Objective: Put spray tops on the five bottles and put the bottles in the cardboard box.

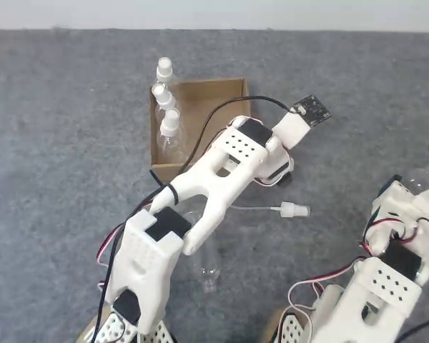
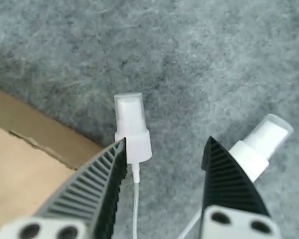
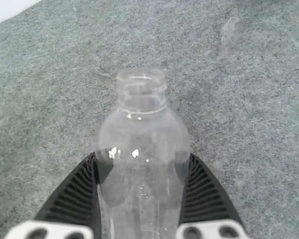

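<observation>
beside the open brown cardboard box, left gripper hangs over the grey carpeted tabletop with its black ribbed fingers spread and holding nothing. a white plastic spray top with a thin dip tube lies between them, close against one fingertip. a second white spray top lies just outside the other finger.

right gripper is clamped on a clear plastic bottle with an open neck, off to the side and well apart from the box.

three capped clear bottles stand along one box wall. one more uncapped clear bottle lies on the tabletop under the left arm.

risks as i see them:
- spray top is off-centre in the gap. closing as is would likely catch the collar on one side and flick or spin it away instead of gripping it.
- the outer finger could knock the second spray top away, or snag its tube.
- dip tube is thin and bendy. if it's lifted crooked, threading it into the neck will be fiddly.
- right fingers bear on smooth rounded plastic. pressing or twisting the top on may make the bottle slip or turn in the grip.
- box wall is near, so a low sweep could clip it.
- the loose bottle under the arm could roll if bumped.
</observation>
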Controlling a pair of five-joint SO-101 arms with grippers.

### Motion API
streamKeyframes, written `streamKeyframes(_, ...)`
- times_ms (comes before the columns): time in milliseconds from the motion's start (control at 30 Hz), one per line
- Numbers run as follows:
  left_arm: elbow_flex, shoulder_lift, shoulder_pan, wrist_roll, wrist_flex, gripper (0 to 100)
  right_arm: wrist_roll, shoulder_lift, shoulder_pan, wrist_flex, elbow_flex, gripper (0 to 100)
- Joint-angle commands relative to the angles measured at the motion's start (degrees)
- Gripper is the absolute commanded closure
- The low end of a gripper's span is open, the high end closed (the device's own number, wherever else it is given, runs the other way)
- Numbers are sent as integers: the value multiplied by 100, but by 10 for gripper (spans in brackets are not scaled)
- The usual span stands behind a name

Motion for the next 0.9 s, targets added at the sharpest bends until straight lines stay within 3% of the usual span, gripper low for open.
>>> streamKeyframes(0, -101, 167, -70, 88, -53, 765, -35, -127, 57, -119, -26, 992)
streamKeyframes(200, -101, 229, -70, 97, -18, 776, -35, -127, 57, -101, -26, 992)
streamKeyframes(533, -101, 176, -53, 79, -9, 945, -26, -127, 57, -101, -26, 992)
streamKeyframes(867, -629, -237, -62, 105, 554, 969, -26, -127, 48, -119, -26, 992)
